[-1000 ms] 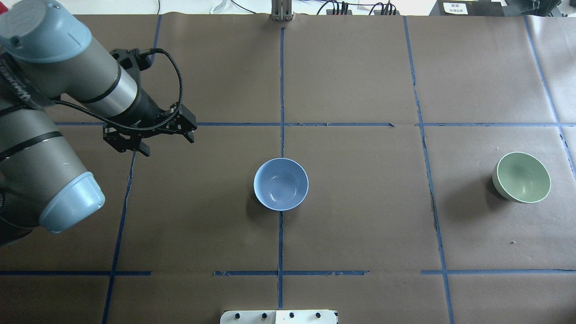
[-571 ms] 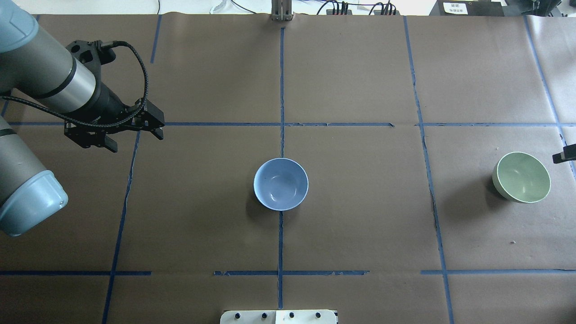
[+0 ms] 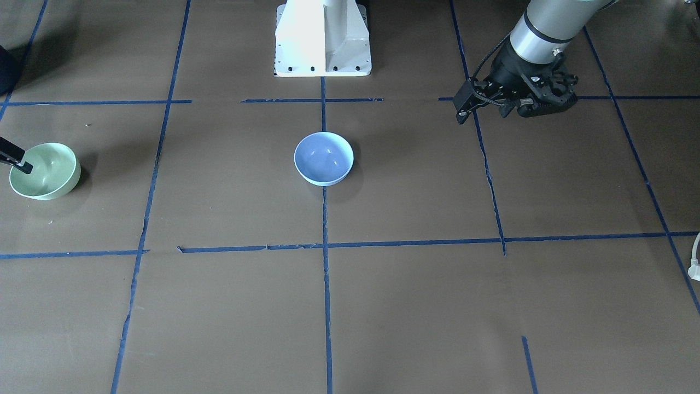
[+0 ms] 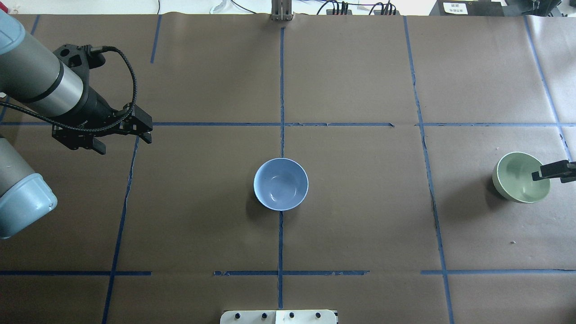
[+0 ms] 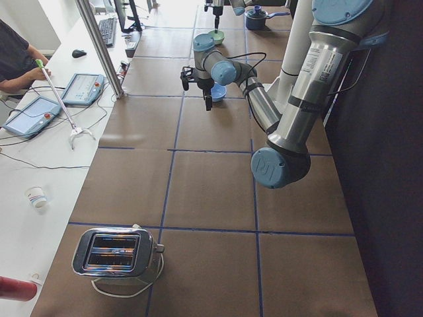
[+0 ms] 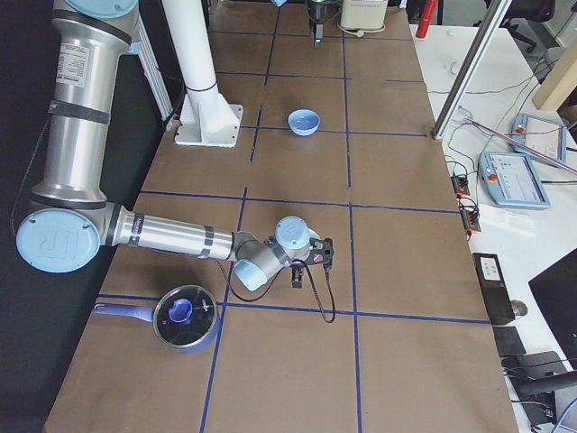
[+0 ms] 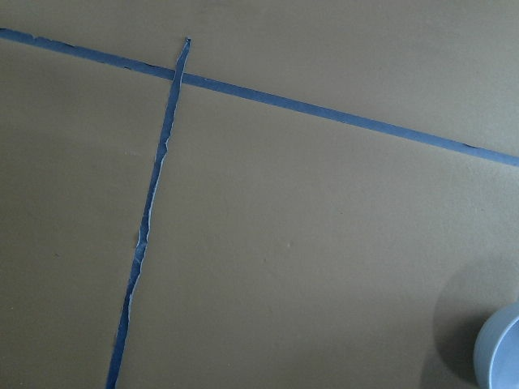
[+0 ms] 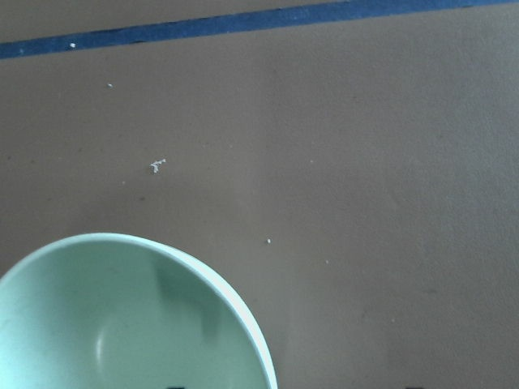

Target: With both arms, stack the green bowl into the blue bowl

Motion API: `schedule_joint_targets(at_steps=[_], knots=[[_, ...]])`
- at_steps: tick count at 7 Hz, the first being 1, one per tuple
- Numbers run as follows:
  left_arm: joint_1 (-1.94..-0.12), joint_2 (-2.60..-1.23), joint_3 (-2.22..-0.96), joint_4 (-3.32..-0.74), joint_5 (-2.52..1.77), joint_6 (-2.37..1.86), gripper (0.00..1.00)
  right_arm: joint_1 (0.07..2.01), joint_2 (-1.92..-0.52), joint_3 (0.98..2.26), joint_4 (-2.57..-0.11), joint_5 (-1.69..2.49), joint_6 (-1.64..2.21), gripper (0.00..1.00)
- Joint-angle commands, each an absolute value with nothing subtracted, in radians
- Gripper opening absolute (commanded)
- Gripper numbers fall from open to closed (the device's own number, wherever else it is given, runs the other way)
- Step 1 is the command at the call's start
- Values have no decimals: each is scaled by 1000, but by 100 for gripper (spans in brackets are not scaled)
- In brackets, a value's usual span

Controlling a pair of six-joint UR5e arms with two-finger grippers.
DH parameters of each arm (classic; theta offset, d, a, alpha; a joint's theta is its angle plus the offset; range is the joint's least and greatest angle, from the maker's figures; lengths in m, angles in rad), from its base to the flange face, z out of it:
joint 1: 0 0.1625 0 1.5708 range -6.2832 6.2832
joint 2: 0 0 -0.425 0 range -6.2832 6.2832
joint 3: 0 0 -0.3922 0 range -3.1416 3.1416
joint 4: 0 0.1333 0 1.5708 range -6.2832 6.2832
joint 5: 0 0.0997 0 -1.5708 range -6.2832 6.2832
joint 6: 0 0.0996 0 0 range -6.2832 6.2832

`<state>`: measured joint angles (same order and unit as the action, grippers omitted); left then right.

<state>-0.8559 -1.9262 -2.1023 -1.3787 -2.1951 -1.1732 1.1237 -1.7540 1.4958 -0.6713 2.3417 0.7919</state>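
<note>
**Lining up the pick on the green bowl**

Working the first step, by the look of it: getting hold of the green bowl [image 4: 513, 180], sitting upright and empty at the right end of the bench [image 4: 360, 225]. Resting well apart from the blue bowl [image 4: 281, 184], itself waiting upright and empty at the middle.

Hanging over the green bowl's right side with the right gripper [image 4: 558, 172]. Showing only one black finger at the edge of the overhead view, its tip above the bowl's inside. Reading as spread apart, going by two dark tips at the bottom edge of the right wrist view, one inside the rim and one outside. Holding nothing, and touching nothing that can be made out.

Calling next, in all likelihood, for dropping to straddle the bowl's wall and pinching the rim without tipping so light a bowl. Then lifting and carrying it toward the middle.

Hovering off at the left with the left gripper [image 4: 122, 143], fingers wide apart and holding nothing. Hanging above a blue tape line [image 4: 216, 124], well apart from both bowls. Leaving open what part the left gripper is taking, perhaps steadying the blue bowl or receiving a hand-over.
</note>
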Motion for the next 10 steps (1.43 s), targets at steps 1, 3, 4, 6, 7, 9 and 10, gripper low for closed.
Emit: schedule_joint_targets(at_steps=[1,3,4,6,7,9,10], knots=[[-856,-1913,-2102,-1382,-2191,-1172,100,1120,-1740,1500,-652,2341,848,17],[-853,-1914,-2097,-1384,-2187,-1172,100,1120,-1740,1497,-649,2345,850,0],[-850,-1914,-2092,-1384,-2187,-1173,100,1121,-1741,1502,-640,2348,851,0],[-848,-1913,-2091,-1384,-2187,-1175,100,1121,-1730,1548,-518,2349,1014,0],[-850,-1913,-2092,-1384,-2186,-1174,100,1118,-1665,1563,-446,2359,1176,0],[-856,-1904,-2089,-1385,-2189,-1181,100,1030,-1509,1565,-402,2363,1359,0],[-842,-1910,-2060,-1390,-2169,-1183,100,970,-1441,1568,-402,2311,1406,0]])
